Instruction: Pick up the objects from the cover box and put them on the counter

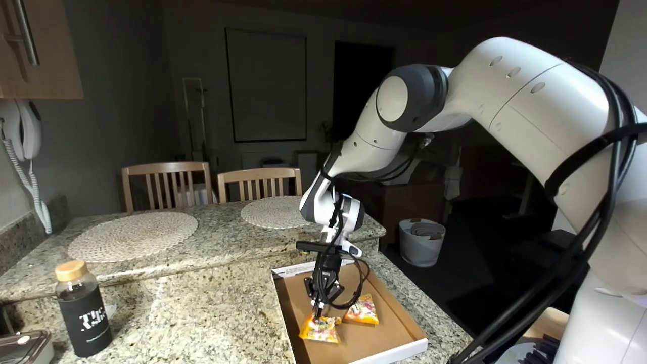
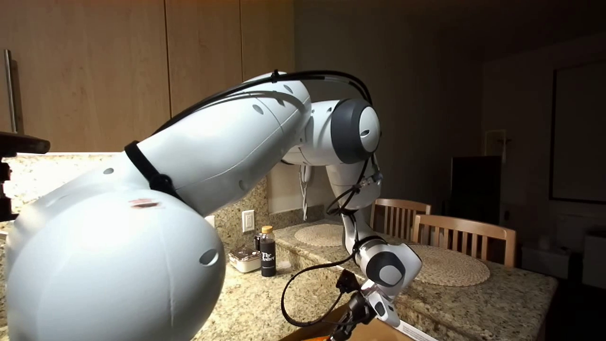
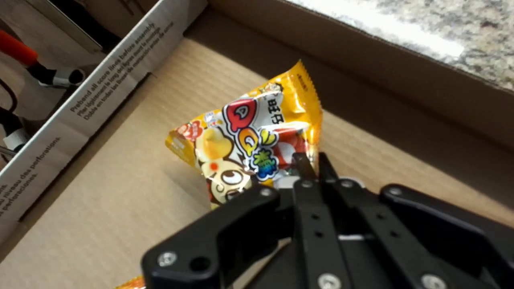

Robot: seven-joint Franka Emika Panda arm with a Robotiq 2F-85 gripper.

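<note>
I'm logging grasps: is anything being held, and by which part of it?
The gripper pinches one packet by its edge, the right-hand one in the wrist view.

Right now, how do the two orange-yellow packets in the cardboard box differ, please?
In an exterior view, the nearer packet is at the tip of the gripper, which seems to pinch its edge; the farther packet is not held. In the wrist view, most of the nearer packet shows, but only a corner of the farther packet. Both have colourful print and are in the cardboard box.
</note>
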